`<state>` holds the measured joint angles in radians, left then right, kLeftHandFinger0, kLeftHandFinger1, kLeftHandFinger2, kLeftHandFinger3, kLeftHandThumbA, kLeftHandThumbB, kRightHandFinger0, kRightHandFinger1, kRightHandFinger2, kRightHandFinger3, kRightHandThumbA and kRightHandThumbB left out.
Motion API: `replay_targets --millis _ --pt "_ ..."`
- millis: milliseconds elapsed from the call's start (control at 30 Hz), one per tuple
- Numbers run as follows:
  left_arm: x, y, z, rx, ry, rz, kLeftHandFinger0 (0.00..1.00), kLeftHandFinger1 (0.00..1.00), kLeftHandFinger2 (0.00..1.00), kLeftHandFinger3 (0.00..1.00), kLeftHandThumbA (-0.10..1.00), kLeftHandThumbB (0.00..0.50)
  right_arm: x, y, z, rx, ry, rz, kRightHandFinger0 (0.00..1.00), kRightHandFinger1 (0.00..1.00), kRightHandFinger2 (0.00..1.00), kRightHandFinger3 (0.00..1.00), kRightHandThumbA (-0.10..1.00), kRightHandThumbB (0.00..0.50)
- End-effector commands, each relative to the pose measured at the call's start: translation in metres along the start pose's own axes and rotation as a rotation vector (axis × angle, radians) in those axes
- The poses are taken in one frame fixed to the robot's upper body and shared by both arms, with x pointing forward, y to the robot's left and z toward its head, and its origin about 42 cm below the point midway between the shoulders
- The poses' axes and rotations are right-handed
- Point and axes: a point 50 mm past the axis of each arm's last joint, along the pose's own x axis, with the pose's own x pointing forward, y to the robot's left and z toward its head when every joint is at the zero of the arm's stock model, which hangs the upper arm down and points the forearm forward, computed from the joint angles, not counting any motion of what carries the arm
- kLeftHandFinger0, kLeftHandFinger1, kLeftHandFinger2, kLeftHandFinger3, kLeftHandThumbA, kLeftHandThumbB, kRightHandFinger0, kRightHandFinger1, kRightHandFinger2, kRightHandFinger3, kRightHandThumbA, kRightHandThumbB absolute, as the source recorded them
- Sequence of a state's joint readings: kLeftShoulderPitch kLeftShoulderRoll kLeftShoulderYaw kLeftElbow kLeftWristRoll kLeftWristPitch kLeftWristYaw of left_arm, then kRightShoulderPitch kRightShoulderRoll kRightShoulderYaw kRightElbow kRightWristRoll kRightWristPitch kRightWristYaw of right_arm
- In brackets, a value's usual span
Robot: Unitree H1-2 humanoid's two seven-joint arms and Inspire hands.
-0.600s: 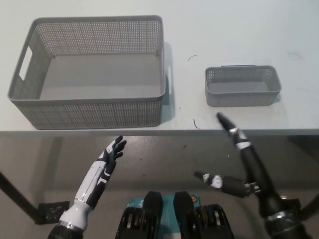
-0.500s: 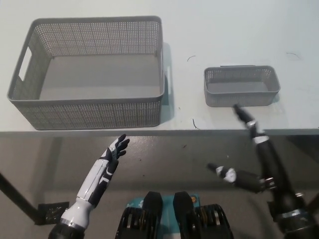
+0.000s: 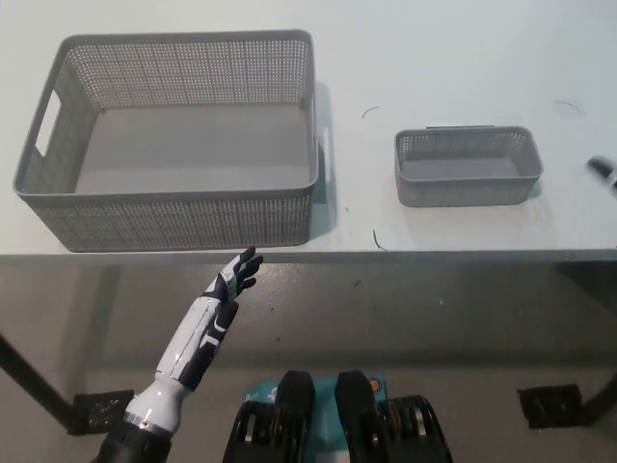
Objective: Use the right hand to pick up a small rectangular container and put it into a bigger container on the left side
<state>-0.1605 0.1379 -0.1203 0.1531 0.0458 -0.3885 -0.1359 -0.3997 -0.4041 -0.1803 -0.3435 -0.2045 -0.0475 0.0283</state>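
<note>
The small rectangular grey mesh container stands on the white table, right of centre, with nothing in it. The big grey mesh basket stands at the left, also with nothing inside. Only a small dark bit of my black right hand shows at the picture's right edge, to the right of the small container and apart from it. My white left hand is raised below the table's front edge, under the big basket's right corner, open and holding nothing.
The white table has a few small dark marks near the small container. Its front edge runs across the middle of the picture, with grey floor below it.
My right arm has swung up and to the right, out of the picture except for a tip at the edge. My left hand has risen slightly toward the table edge.
</note>
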Motion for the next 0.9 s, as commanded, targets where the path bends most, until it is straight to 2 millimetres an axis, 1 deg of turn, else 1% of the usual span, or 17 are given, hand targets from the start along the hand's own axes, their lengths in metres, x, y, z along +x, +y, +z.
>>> replay_targets --millis 0,133,200,233,267,333,367,400,433,500,533,567,600,633,700,833,867 --pt "0.009 0.003 0.012 -0.012 -0.04 0.011 1.0 1.0 1.0 1.0 1.0 0.332 0.056 -0.048 0.035 -0.121 -0.026 -0.042 1.0 1.0 1.0 1.0 0.87 0.311" --pt "0.011 0.002 0.013 -0.011 -0.034 0.029 1.0 1.0 1.0 1.0 1.0 0.328 0.1 -0.071 0.057 -0.159 -0.018 0.029 1.0 1.0 1.0 1.0 0.84 0.297" --pt "0.011 0.001 0.011 -0.015 -0.031 0.034 1.0 1.0 1.0 1.0 1.0 0.331 0.122 -0.077 0.068 -0.2 -0.002 0.111 1.0 1.0 1.0 1.0 0.84 0.308" --pt "0.01 -0.002 0.009 -0.024 -0.032 0.037 1.0 1.0 1.0 1.0 1.0 0.334 0.14 -0.079 0.077 -0.23 0.019 0.181 1.0 1.0 1.0 1.0 0.83 0.32" --pt "0.01 -0.003 0.008 -0.026 -0.031 0.037 1.0 1.0 1.0 1.0 1.0 0.336 0.147 -0.079 0.08 -0.247 0.026 0.214 1.0 1.0 1.0 1.0 0.83 0.327" --pt "0.009 -0.006 0.006 -0.037 -0.025 0.034 1.0 1.0 1.0 1.0 1.0 0.346 0.173 -0.076 0.087 -0.269 0.037 0.326 1.0 1.0 1.0 1.0 0.84 0.313" --pt "0.009 -0.008 0.005 -0.044 -0.022 0.029 1.0 1.0 1.0 1.0 1.0 0.354 0.184 -0.075 0.088 -0.29 0.047 0.368 1.0 1.0 1.0 1.0 0.85 0.329" --pt "0.007 -0.01 0.005 -0.049 -0.013 0.015 1.0 1.0 1.0 1.0 1.0 0.37 0.198 -0.071 0.091 -0.327 0.059 0.423 1.0 1.0 1.0 1.0 0.89 0.321" --pt "0.006 -0.012 0.004 -0.052 -0.006 0.006 1.0 1.0 1.0 1.0 1.0 0.378 0.208 -0.068 0.092 -0.34 0.072 0.456 1.0 1.0 1.0 1.0 0.9 0.341" --pt "0.005 -0.016 0.003 -0.063 0.003 -0.008 1.0 1.0 1.0 1.0 1.0 0.393 0.23 -0.059 0.09 -0.387 0.107 0.531 1.0 1.0 1.0 1.0 0.95 0.381" --pt "0.005 -0.017 0.002 -0.071 0.006 -0.009 1.0 1.0 1.0 1.0 1.0 0.394 0.237 -0.055 0.088 -0.401 0.119 0.556 1.0 1.0 1.0 1.0 0.96 0.383" --pt "0.004 -0.018 0.001 -0.078 0.006 -0.016 1.0 1.0 1.0 1.0 1.0 0.387 0.244 -0.048 0.084 -0.439 0.147 0.593 1.0 1.0 1.0 1.0 1.0 0.423" --pt "0.002 -0.02 0.0 -0.08 0.011 -0.023 1.0 1.0 1.0 1.0 1.0 0.39 0.251 -0.037 0.08 -0.496 0.174 0.644 1.0 1.0 1.0 1.0 1.0 0.429" --pt "-0.001 -0.022 -0.002 -0.079 0.021 -0.028 1.0 1.0 1.0 1.0 1.0 0.398 0.254 -0.028 0.076 -0.522 0.187 0.69 1.0 1.0 1.0 1.0 1.0 0.405" --pt "-0.002 -0.023 -0.002 -0.072 0.013 -0.036 1.0 1.0 1.0 1.0 1.0 0.398 0.261 -0.011 0.068 -0.579 0.196 0.761 1.0 1.0 1.0 1.0 1.0 0.39" --pt "-0.015 -0.023 -0.006 -0.072 0.019 -0.06 1.0 1.0 1.0 1.0 1.0 0.39 0.269 0.04 0.038 -0.59 0.246 0.917 1.0 1.0 1.0 1.0 1.0 0.43" --pt "-0.017 -0.023 -0.006 -0.072 0.022 -0.066 1.0 1.0 1.0 1.0 1.0 0.391 0.269 0.046 0.035 -0.592 0.257 0.939 1.0 1.0 1.0 1.0 1.0 0.433"
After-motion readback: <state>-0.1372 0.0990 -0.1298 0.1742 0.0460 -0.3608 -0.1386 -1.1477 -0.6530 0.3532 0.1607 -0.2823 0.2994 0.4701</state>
